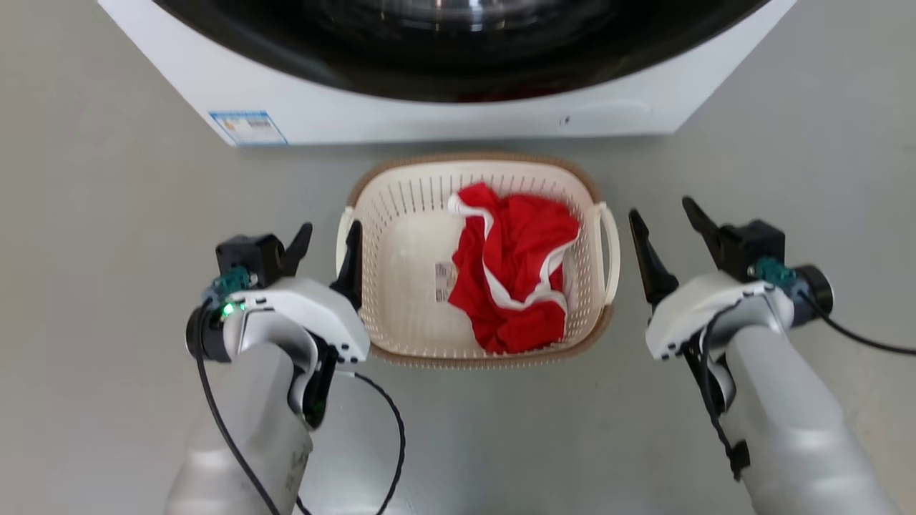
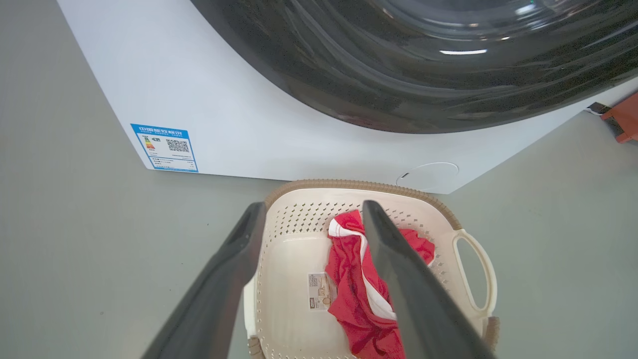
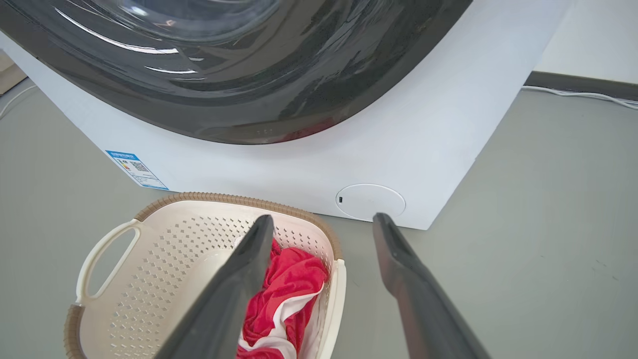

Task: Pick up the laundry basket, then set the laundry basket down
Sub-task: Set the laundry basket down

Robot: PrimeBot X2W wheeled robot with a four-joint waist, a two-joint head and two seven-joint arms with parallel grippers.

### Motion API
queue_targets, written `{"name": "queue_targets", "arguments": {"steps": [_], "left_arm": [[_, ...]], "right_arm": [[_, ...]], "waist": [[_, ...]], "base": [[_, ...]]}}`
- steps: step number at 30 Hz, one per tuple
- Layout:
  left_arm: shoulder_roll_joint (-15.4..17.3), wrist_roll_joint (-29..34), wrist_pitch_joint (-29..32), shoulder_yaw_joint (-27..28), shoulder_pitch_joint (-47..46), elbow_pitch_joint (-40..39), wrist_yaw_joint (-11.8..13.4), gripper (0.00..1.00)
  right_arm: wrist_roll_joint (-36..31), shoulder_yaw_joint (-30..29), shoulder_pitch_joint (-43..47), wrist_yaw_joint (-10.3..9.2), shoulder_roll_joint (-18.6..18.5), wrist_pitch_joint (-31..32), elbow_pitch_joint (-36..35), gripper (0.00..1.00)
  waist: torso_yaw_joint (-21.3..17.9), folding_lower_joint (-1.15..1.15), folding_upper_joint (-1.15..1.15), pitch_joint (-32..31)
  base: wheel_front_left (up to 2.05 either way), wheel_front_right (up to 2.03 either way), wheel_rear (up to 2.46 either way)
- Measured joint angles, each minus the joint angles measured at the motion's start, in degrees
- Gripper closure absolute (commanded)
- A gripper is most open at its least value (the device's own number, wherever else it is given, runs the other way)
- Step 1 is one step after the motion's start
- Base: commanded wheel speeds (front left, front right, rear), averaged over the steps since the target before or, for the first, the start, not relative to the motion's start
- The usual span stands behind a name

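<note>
The laundry basket stands on the grey floor in front of a washing machine, cream and perforated, with a brown rim and a white loop handle on each side. A red garment with white trim lies in it beside a barcode sticker. My left gripper is open at the basket's left handle. In the left wrist view one finger is outside the laundry basket and one over its inside. My right gripper is open just right of the right handle. In the right wrist view it straddles the right edge of the laundry basket.
A white front-loading washing machine with a dark glass door stands close behind the basket, a blue label at its lower left corner. An orange object lies by the machine's far side. A white cable runs along the wall.
</note>
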Motion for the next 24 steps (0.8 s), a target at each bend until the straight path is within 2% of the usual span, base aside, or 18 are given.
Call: {"name": "queue_targets", "arguments": {"steps": [24], "left_arm": [[0.19, -0.08, 0.03, 2.75, 15.93, -8.59, 0.09, 0.0]], "right_arm": [[-1.43, -2.48, 14.89, 0.0, 0.44, 0.0, -5.9, 0.0]], "waist": [[-0.31, 0.0, 0.0, -19.0]], "base": [[0.0, 0.0, 0.0]]}}
